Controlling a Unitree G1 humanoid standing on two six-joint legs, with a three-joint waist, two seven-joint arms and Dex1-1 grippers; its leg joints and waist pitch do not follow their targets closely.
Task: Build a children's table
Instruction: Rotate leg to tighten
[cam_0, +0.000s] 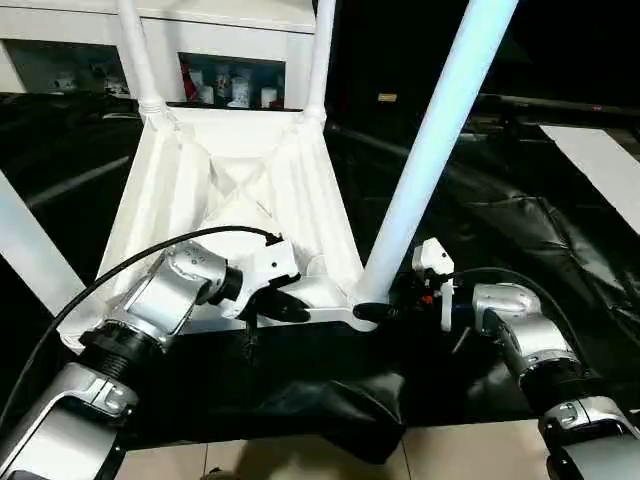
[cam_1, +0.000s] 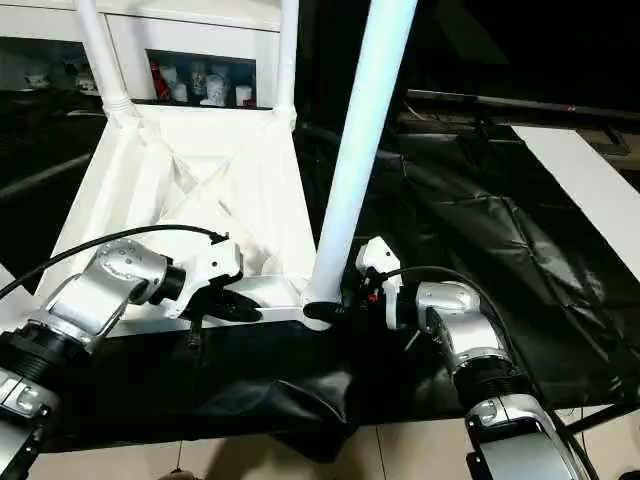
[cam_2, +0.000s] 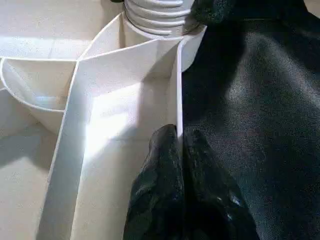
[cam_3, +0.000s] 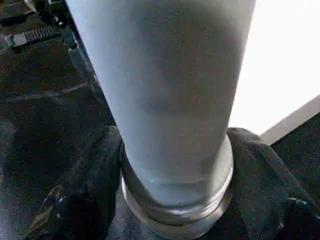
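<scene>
While the left gripper (cam_0: 285, 305) is clenched on the near rim of the upturned table top (cam_0: 240, 190) lying on black sheeting (cam_0: 520, 230), the right gripper (cam_0: 375, 311) clasps the near-right leg (cam_0: 430, 150) at its base by the socket.

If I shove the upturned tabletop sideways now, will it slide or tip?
Probably slides: the tabletop lies flat on slick-looking black sheeting. Likely light, being thin ribbed plastic. The tall legs may make it top-heavy, and the left gripper, shut on its rim, would resist.
</scene>
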